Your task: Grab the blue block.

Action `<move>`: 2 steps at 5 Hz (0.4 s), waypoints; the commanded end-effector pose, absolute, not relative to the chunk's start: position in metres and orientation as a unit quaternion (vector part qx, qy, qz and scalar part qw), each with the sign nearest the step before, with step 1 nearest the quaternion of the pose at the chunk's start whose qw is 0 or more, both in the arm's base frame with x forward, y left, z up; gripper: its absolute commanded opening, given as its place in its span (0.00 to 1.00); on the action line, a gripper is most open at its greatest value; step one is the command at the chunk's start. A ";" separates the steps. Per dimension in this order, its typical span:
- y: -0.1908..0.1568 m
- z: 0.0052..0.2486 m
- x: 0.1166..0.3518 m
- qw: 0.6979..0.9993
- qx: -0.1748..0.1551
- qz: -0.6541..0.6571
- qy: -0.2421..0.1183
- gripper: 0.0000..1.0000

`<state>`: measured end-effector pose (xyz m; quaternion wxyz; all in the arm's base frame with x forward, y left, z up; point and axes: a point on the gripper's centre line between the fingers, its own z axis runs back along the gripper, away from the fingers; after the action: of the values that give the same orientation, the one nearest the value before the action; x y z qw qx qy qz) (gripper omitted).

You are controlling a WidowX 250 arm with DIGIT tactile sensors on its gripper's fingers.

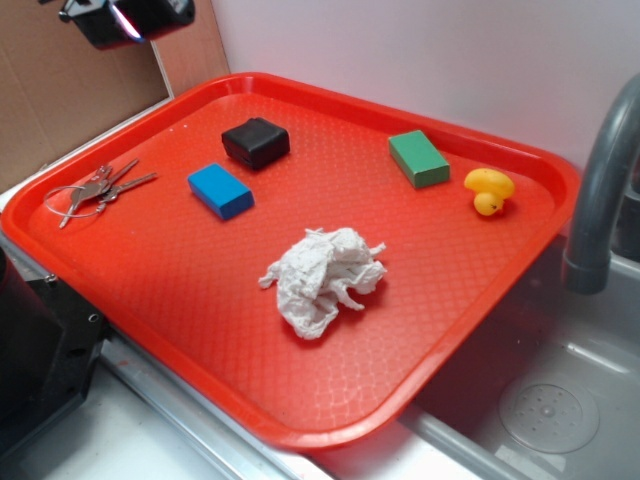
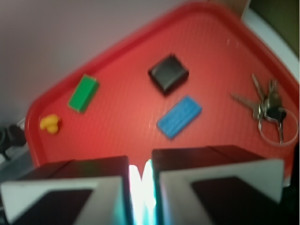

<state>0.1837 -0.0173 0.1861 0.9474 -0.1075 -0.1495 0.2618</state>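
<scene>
Blue block (image 1: 220, 190) is not yet grabbed; nothing of the task shows as done. By size: the red tray (image 1: 330, 400) lies across the counter with one corner over the sink, and every item rests on it. A crumpled paper towel (image 1: 325, 278) sits near the middle, a bunch of keys (image 1: 95, 190) at the tray's edge, a black squarish block (image 1: 256, 141) just beyond the blue one, a green block (image 1: 418, 158) well apart, and a small yellow rubber duck (image 1: 489, 189) beside that. The hand (image 2: 141, 180) hangs high above the tray, its fingers pressed nearly together with a thin slit between, pinching nothing. What is left, I judge: spreading, descending, closing on the block.
</scene>
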 end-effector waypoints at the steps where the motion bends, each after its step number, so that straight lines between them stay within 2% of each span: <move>1: 0.019 0.156 0.195 0.916 -0.032 0.382 -0.121 1.00; 2: 0.038 0.121 0.196 0.865 -0.002 0.494 -0.086 1.00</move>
<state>0.2094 0.0251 0.1217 0.8707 0.0027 -0.0773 0.4857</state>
